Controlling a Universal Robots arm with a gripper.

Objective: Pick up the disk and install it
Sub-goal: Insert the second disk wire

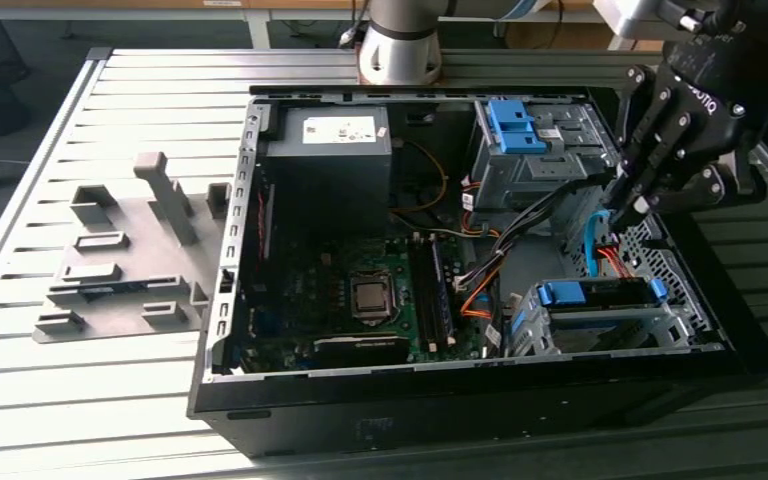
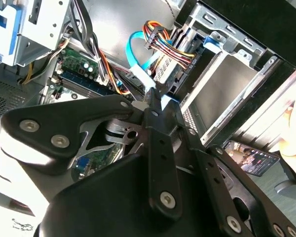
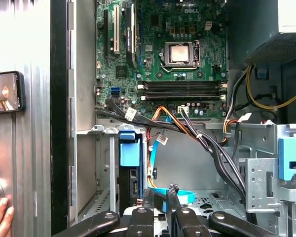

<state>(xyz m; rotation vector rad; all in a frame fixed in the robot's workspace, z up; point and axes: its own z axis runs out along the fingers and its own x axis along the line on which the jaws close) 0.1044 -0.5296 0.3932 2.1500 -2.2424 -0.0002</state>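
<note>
The disk [image 1: 595, 293] shows its blue plastic frame at the top of the silver drive cage [image 1: 551, 335], in the near corner of the open computer case at the exterior view's right. In the first wrist view the disk [image 3: 129, 154] stands on edge in that cage. My black gripper [image 1: 638, 207] hangs just above and behind the cage, fingertips down, close to a light blue cable [image 1: 599, 232]. In the first wrist view the gripper [image 3: 161, 193] is part open with nothing held. It stands beside the disk and does not touch it.
The case holds a motherboard [image 1: 357, 290], a big grey box [image 1: 331, 150] and an upper cage with a bare blue clip [image 1: 515, 125]. Cable bundles [image 3: 187, 131] cross near the cage. A grey fixture [image 1: 124, 270] lies on the slatted table. A person's hand [image 3: 0, 210] and phone [image 3: 7, 91] are outside the case.
</note>
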